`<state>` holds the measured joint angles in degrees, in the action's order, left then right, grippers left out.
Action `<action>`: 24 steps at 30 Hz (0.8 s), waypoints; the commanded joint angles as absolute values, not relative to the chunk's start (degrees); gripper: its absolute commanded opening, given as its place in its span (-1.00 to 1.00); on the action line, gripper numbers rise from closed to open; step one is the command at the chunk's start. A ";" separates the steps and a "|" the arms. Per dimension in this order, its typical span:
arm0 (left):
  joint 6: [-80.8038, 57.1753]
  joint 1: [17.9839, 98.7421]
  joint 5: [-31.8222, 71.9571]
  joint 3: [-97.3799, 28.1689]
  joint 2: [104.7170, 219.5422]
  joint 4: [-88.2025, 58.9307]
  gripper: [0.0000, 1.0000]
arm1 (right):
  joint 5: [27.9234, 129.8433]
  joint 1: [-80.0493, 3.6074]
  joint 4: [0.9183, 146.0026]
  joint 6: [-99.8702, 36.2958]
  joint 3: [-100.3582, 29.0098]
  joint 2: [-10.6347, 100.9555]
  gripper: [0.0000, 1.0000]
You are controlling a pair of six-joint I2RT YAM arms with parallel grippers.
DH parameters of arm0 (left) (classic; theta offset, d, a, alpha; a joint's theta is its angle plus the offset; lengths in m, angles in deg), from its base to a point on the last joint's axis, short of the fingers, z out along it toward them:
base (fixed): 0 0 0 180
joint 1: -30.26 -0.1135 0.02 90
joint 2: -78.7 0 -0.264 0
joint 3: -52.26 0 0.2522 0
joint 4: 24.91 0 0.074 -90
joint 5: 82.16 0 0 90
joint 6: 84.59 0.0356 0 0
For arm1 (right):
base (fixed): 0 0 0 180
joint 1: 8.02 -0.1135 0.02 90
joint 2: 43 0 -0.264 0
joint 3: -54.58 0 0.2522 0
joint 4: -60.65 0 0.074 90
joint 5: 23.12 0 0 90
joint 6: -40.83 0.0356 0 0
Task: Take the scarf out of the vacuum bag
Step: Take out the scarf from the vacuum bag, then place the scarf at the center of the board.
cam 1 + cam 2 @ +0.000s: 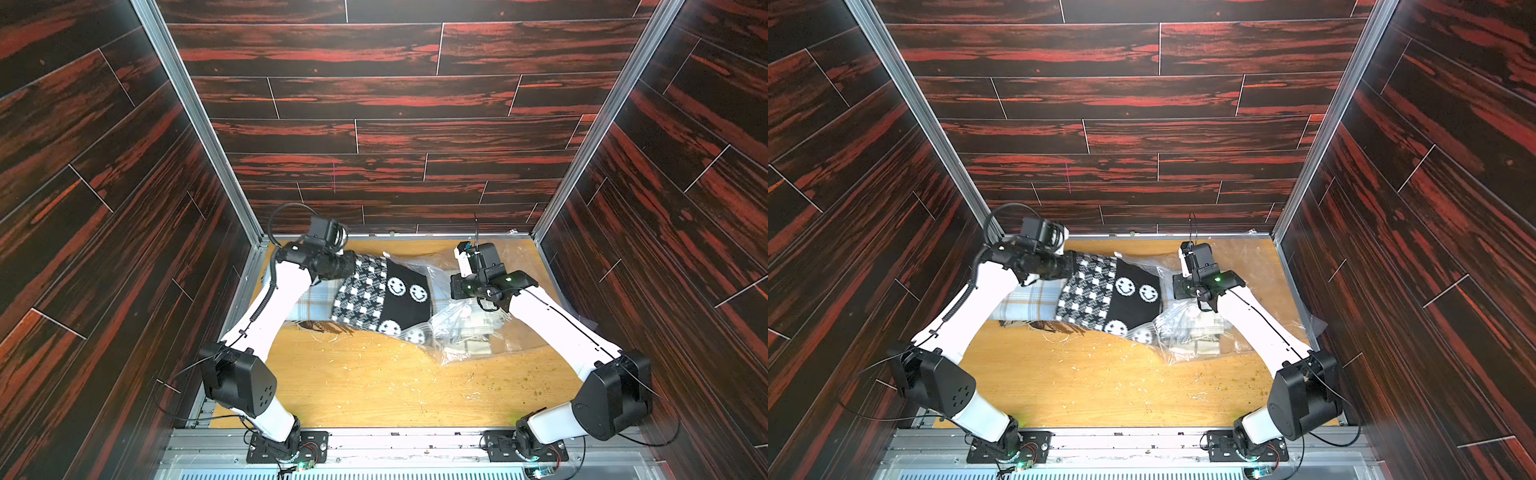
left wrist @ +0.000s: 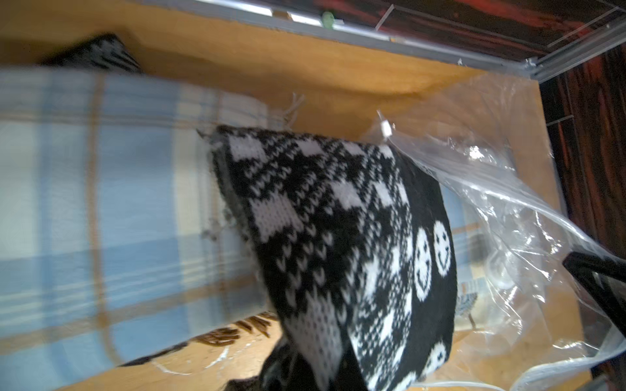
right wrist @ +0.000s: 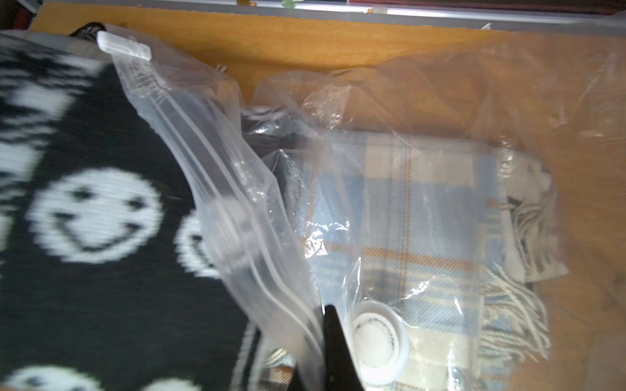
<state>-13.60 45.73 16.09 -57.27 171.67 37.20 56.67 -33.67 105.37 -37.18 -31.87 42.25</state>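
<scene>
A black-and-white knit scarf with smiley faces lies stretched between the arms, its right end still in the mouth of the clear vacuum bag. My left gripper is shut on the scarf's left end, and the knit hides its fingertips. My right gripper is shut on the bag's zip-seal edge, right beside the round white valve disc. In both top views the right gripper sits over the bag's mouth.
A blue plaid scarf lies on the wooden table under the left arm. Another plaid scarf with fringe is inside the bag. A white slider clip sits at the zip's far end. Walls close in on both sides and at the back.
</scene>
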 commanded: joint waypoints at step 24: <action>-7.08 31.54 2.91 -69.85 178.10 42.67 -1.00 | 51.88 -29.74 104.83 -36.39 -30.95 44.82 -1.00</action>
